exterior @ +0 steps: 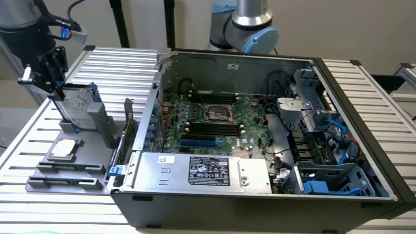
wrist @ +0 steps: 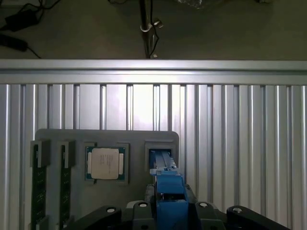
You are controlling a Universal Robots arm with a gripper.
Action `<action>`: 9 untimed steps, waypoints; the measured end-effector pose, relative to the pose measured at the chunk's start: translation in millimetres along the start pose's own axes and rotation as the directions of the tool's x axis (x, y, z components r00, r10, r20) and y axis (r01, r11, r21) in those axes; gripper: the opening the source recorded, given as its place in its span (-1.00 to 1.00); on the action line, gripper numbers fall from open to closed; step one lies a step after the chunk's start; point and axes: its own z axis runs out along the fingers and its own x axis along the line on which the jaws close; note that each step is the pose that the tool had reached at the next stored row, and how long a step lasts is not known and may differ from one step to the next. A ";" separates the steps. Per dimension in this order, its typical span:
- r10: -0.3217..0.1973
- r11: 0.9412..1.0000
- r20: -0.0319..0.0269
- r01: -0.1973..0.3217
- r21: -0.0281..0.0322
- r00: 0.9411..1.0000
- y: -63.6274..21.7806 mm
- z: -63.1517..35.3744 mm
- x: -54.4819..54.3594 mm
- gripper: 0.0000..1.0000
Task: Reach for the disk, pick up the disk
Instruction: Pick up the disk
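Disk (exterior: 78, 108) is seen standing on edge directly beneath the claw (exterior: 57, 90), with its lower end at the slot of the grey tray (exterior: 91, 151). The claw appears closed on the disk's upper edge, with the blue rail gripped between its fingers. The reach is judged done, but a clear lift is not yet shown. A square chip (exterior: 65, 147) lies on the tray, lower down and beside the claw.

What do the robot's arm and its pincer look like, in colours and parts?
The arm is a silver tube with a pale blue-grey joint cap. The pincer is black and blocky, with a white piece on one side, black cables and a blue part above it.
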 end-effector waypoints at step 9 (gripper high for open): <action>0.000 1.000 0.000 0.000 0.000 1.000 -1.5 -10.0 -0.2 -0.35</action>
